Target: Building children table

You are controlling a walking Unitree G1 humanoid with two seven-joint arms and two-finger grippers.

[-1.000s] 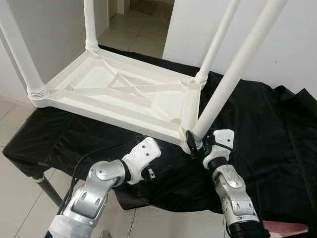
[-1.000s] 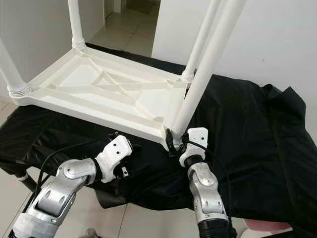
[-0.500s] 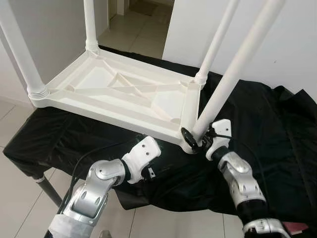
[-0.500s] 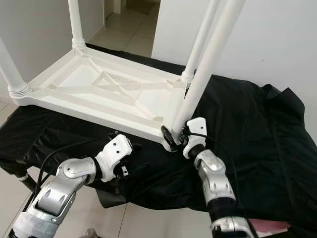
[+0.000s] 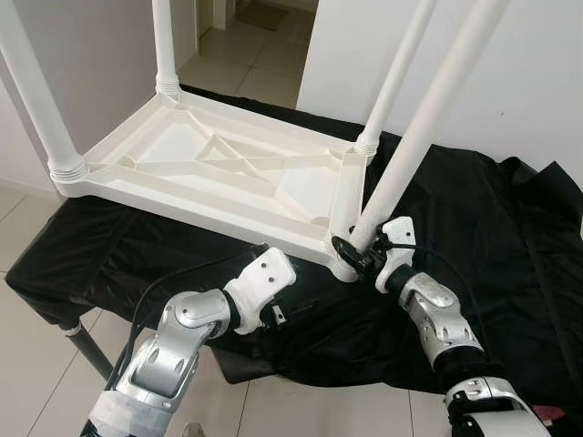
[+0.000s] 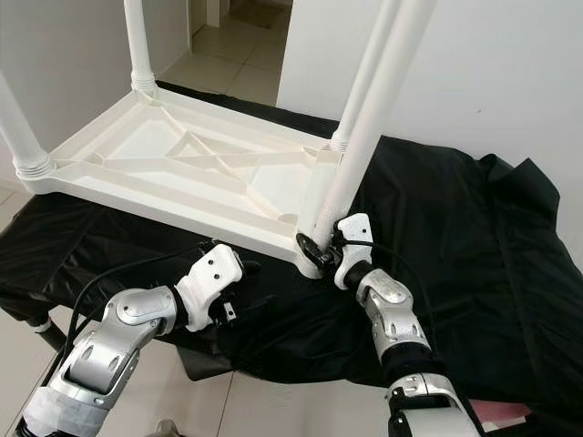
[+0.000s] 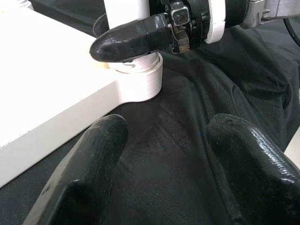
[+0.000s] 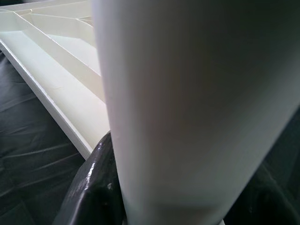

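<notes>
A white plastic children's table (image 5: 219,164) lies upside down on a black cloth (image 5: 492,228), with its legs pointing up. My right gripper (image 5: 357,258) is shut on the base of the near right leg (image 5: 428,118), just above the corner socket (image 7: 140,82). That leg (image 8: 187,103) runs between the black fingers (image 8: 93,187) in the right wrist view. My left gripper (image 7: 166,136) is open and holds nothing. It hovers over the cloth just in front of the table's front edge, pointing at the same corner.
The cloth covers a low stand with a metal leg (image 5: 86,350) at the near left. A white wall (image 5: 537,82) rises behind on the right, and a doorway with tiled floor (image 5: 255,55) opens at the back. The three other table legs stand upright.
My right forearm has swung out to the right while the gripper turned around the leg's base, still holding it. The leg stands slightly more upright. The left arm has hardly moved.
</notes>
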